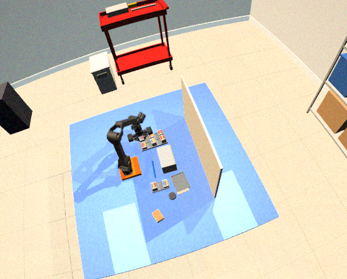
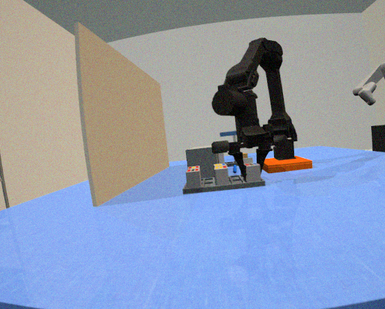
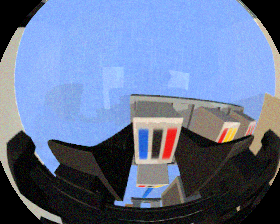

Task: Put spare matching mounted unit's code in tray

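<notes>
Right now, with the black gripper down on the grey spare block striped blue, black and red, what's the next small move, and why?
Probably a short, straight lift. The black gripper looks shut on the grey spare block with blue, black and red stripes, which sits in the dark grey rack close beside neighbouring blocks. Rising vertically should clear them before any sideways travel.
</notes>
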Robot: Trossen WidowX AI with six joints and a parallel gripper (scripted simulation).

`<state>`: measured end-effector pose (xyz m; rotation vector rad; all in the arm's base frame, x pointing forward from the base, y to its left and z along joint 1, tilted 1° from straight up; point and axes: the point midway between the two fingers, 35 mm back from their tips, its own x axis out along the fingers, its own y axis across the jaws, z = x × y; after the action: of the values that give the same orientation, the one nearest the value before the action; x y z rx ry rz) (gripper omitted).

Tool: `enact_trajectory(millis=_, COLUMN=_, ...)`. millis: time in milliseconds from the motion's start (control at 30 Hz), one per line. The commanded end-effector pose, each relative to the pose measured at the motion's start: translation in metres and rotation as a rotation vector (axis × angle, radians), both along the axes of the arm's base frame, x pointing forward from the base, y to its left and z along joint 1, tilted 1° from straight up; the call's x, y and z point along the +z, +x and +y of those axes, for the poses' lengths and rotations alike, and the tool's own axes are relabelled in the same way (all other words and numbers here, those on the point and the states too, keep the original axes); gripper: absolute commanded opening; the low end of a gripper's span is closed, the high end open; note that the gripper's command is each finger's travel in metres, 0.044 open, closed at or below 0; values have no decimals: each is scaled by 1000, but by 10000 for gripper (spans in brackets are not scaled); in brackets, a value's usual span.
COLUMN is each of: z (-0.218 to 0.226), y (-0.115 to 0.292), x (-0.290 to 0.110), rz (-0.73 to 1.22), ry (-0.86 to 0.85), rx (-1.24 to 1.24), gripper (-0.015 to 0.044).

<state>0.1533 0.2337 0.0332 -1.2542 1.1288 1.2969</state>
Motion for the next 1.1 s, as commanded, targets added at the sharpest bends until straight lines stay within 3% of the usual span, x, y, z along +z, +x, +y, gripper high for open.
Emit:
enact_trajectory(millis=0, z=0, y=0, x=0, rz=0, ry=1, rx=0, gripper=122)
enact_trajectory(millis=167, z=0, y=0, x=0, rz=0, ry=1, rx=0, gripper=0)
enact_trajectory(millis=467, z=1, y=0, x=4, rz=0, ry=1, rx=0, gripper=0)
enact_trajectory(millis=867, z=-2, y=0, x=75, rz=0, ry=0, rx=-4, gripper=0)
enact_trajectory(millis=1067, z=-3, y=0, x=79, rz=0, ry=0, rx=-4, gripper=0)
